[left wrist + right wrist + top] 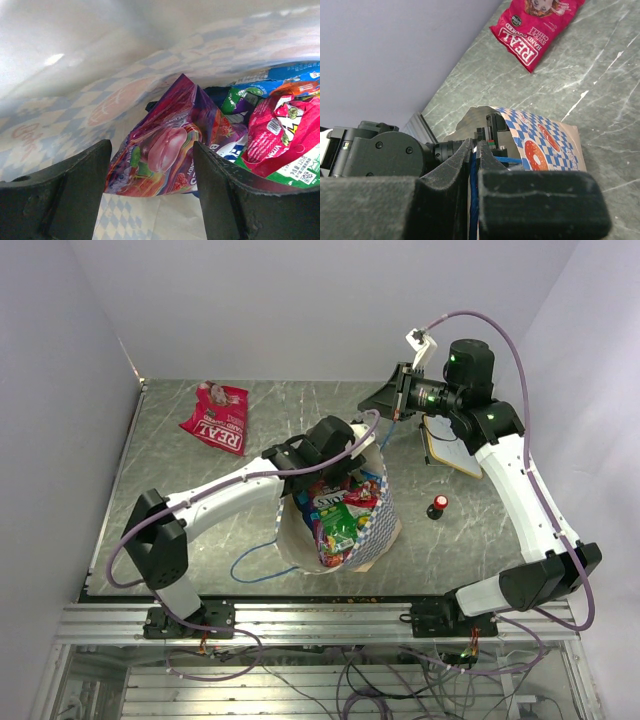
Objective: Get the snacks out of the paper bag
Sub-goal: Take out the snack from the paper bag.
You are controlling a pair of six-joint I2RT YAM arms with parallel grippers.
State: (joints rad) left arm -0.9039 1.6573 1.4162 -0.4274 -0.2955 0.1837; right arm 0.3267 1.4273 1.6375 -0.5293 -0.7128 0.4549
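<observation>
The paper bag (372, 532) stands mid-table, its mouth facing up, with several snacks (340, 515) inside. My left gripper (318, 458) is inside the mouth. In the left wrist view it (152, 175) is open, its jaws on either side of a pink-purple candy bag (165, 150) without closing on it. Red, green and blue packets (280, 135) lie to the right, against the cream inside wall (75, 100). My right gripper (397, 405) is shut on the bag's blue cord handle (473, 200) and holds it up. The red "REAL" packet (217, 417) lies outside the bag at the far left.
A red-and-black knob (438, 506) stands right of the bag. An orange-edged white board (452, 445) lies under my right arm. The bag's other blue cord (250, 565) trails on the table near the front left. Walls close the back and sides.
</observation>
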